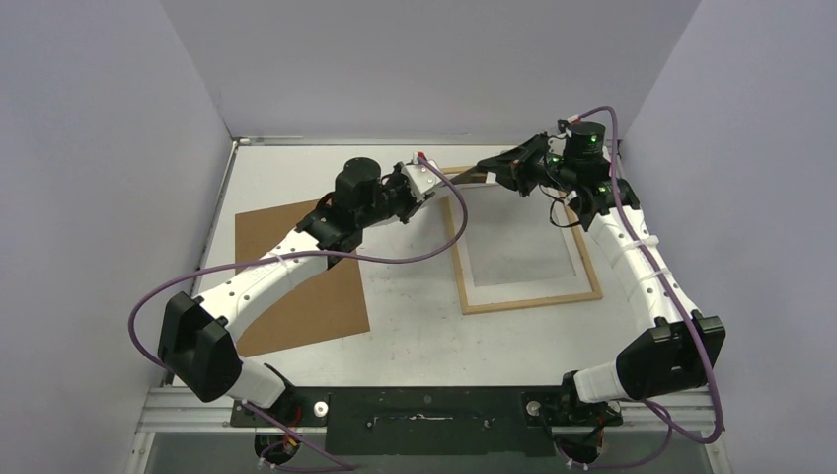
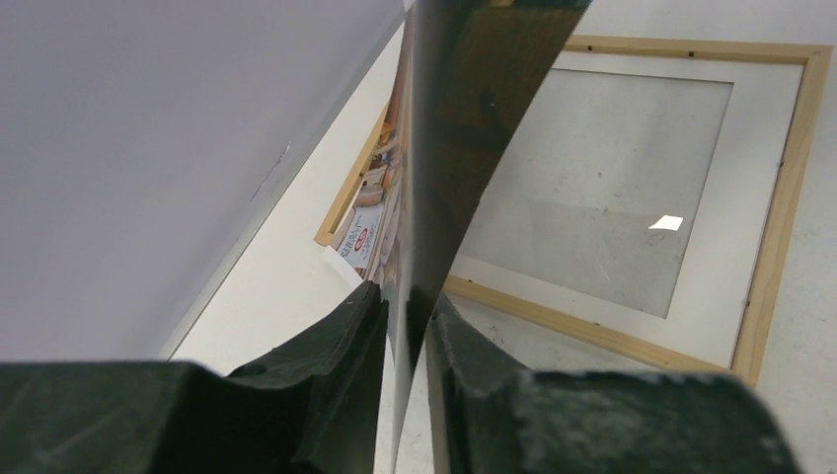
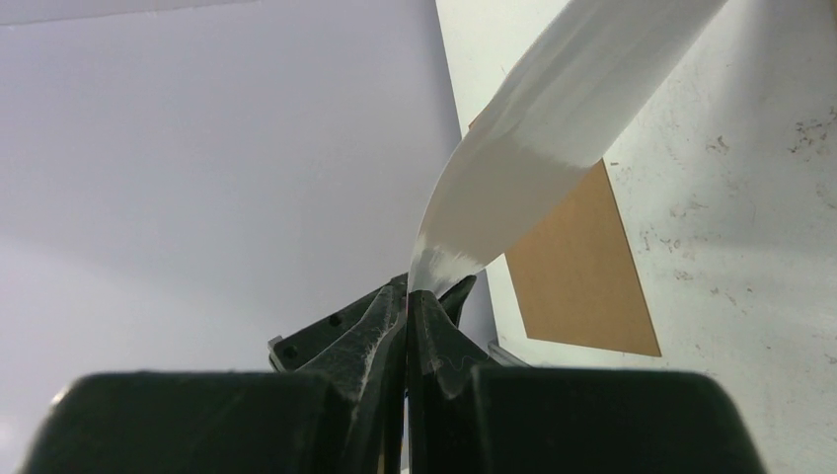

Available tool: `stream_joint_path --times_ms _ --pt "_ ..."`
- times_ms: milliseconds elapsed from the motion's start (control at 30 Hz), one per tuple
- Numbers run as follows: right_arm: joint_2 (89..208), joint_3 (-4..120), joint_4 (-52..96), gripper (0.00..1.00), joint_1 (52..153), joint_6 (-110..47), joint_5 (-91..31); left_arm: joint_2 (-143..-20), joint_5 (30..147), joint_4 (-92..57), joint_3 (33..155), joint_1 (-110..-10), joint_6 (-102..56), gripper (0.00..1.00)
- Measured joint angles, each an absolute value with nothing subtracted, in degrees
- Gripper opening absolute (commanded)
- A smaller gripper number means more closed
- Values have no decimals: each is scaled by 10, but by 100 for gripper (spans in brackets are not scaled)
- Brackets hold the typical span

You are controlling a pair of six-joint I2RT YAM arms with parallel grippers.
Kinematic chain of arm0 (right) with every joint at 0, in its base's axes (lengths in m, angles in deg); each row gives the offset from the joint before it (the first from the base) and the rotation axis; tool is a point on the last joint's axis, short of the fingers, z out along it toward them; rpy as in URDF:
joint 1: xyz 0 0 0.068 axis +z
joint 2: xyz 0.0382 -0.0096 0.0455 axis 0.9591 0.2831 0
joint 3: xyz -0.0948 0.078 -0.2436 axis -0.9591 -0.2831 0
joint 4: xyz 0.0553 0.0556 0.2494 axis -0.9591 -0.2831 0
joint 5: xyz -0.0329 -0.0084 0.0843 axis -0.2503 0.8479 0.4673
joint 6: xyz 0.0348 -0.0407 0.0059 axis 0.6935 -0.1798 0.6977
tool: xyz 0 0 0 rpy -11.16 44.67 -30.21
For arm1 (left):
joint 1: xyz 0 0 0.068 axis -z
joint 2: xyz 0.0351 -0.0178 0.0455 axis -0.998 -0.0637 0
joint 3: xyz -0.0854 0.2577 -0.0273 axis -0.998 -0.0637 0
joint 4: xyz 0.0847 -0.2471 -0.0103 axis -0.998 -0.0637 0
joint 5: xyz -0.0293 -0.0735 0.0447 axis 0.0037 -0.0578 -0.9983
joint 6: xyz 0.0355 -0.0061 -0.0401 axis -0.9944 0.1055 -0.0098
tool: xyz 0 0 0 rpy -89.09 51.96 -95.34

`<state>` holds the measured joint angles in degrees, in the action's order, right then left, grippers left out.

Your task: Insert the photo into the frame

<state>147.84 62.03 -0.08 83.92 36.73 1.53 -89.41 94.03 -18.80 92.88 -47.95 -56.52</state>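
Right wrist: right fingers (image 3: 439,346) are clenching the photo (image 3: 553,128) above the frame (image 1: 533,301) for handover, while left fingers (image 2: 355,336) are straddling its edge, grip unclear.

**No Readable Text On Show**

Over to the left wrist view: the photo (image 2: 387,188) is seen nearly edge-on. A book cover (image 2: 361,237) printed on it carries a round red mark and blue lettering, too squeezed and small to read. The overhead and right wrist views offer nothing legible.
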Motion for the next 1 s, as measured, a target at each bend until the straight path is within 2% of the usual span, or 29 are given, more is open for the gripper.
stream_joint_path --times_ms 67,133,167,233,267,300,367,467,700,1000 --pt "1476 620 -1 0 839 372 15 -895 940 -194 930 -477 -567 0" --pt "1475 620 1 0 839 375 15 -896 940 -197 932 -474 -567 0" --pt "1475 620 3 8 839 376 14 -897 940 -197 933 -473 -567 0" --pt "1474 620 6 45 839 377 13 -904 940 -200 941 -472 -564 0" --pt "1474 620 9 59 837 378 14 -908 940 -203 947 -472 -562 0" --pt "1474 620 12 68 837 382 14 -912 940 -207 952 -472 -561 0" --pt "1473 620 19 78 831 380 13 -917 940 -214 958 -472 -559 0" --pt "1467 620 47 83 819 373 14 -920 942 -224 962 -475 -552 0" --pt "1460 636 128 85 781 297 12 -920 995 -257 996 -527 -512 0" --pt "1446 706 123 90 774 -97 92 -885 1108 -266 1029 -610 -485 0"
